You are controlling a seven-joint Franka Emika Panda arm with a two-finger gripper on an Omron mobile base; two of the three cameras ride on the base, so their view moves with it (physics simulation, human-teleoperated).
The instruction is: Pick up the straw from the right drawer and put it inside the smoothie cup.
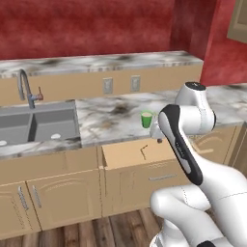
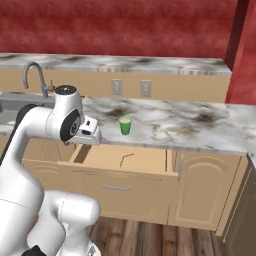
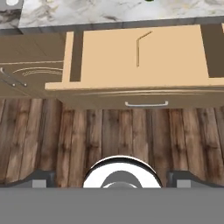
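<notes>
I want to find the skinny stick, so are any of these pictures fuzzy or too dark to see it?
Left base view: soft and a bit blurry, yet the straw shows dark in the open right drawer. Right base view: even light, no glare, straw thin and faint. Hand view: sharpest look, the bent straw plain on the pale drawer floor.
</notes>
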